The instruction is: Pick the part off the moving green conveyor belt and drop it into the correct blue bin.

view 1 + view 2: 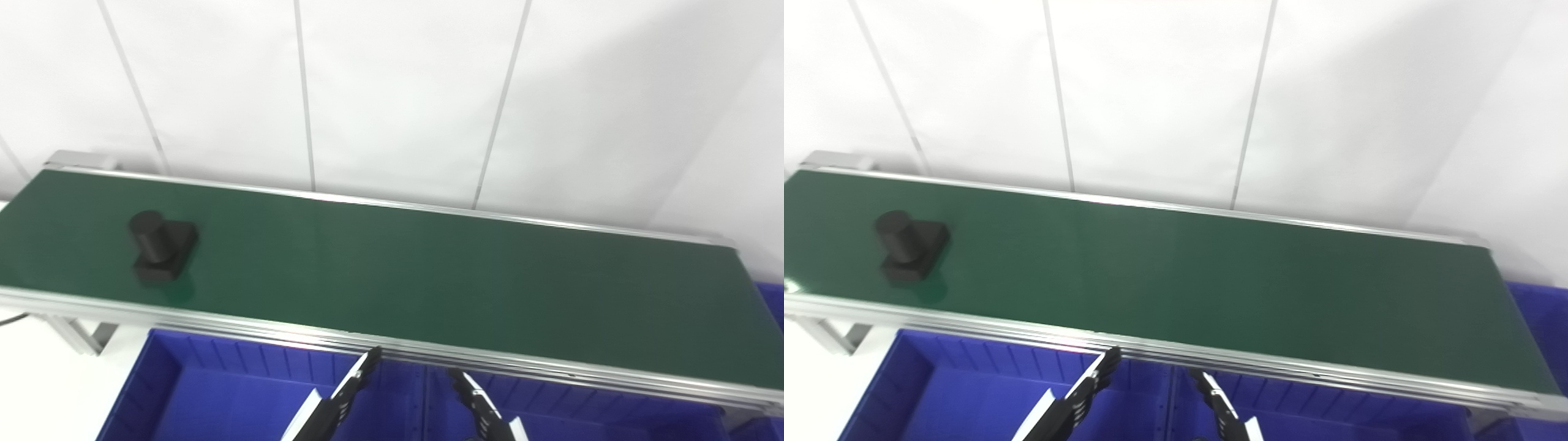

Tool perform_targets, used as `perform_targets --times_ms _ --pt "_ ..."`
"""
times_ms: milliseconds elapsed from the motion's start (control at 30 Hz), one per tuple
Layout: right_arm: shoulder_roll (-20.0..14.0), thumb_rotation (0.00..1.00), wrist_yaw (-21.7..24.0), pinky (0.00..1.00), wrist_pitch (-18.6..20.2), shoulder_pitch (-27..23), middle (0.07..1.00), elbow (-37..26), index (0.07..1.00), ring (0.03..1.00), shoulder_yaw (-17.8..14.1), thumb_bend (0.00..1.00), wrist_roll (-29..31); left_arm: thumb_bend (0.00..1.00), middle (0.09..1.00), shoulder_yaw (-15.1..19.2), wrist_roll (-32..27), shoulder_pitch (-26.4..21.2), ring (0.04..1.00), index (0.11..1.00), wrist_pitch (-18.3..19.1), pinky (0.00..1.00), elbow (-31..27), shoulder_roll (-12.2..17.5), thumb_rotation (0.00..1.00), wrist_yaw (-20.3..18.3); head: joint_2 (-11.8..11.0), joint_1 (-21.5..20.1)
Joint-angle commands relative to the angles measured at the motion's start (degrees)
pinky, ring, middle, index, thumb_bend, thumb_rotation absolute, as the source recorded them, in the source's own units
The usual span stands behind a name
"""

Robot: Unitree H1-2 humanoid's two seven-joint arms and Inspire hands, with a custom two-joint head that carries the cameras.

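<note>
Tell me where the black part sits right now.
The black part sits on the green belt near its far left end, close to the near rail, well left of both hands and above the left blue bin.

Left robot hand (pixel 343 395) shows slim black segmented fingers with white plating beneath; right robot hand (pixel 481 407) looks the same, black over white.

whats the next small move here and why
Probably raise the left hand toward the belt's left stretch. The black part sits far left on the green belt, untouched, while both hands hang low over the blue bins, holding nothing; the right hand is farther away.
</note>
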Motion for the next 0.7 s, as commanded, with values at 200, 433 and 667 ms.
perform_targets --times_ms 200,433,667 --pt "-0.5 1.0 0.2 0.96 -3.17 -0.4 0.966 -0.97 0.918 0.948 0.05 0.88 1.32 0.88 0.991 -0.35 1.39 -0.72 1.0 0.999 -1.05 1.0 -1.74 -1.26 0.83 0.61 -0.13 0.7" --pt "-0.74 1.0 0.6 0.95 -3.16 -0.42 0.97 -0.97 0.92 0.946 0.18 0.87 1.79 0.88 0.997 -0.42 1.64 -0.89 1.0 1.0 -0.47 1.0 -2.21 -1.34 0.82 0.43 0.05 0.44" --pt "-0.74 0.99 0.29 0.93 -3.14 -0.85 0.964 -0.57 0.919 0.93 0.26 0.87 2.01 0.88 0.996 -0.37 1.07 -1.1 1.0 1.0 -0.9 1.0 -1.59 -1.35 0.82 0.23 0.0 -0.08"
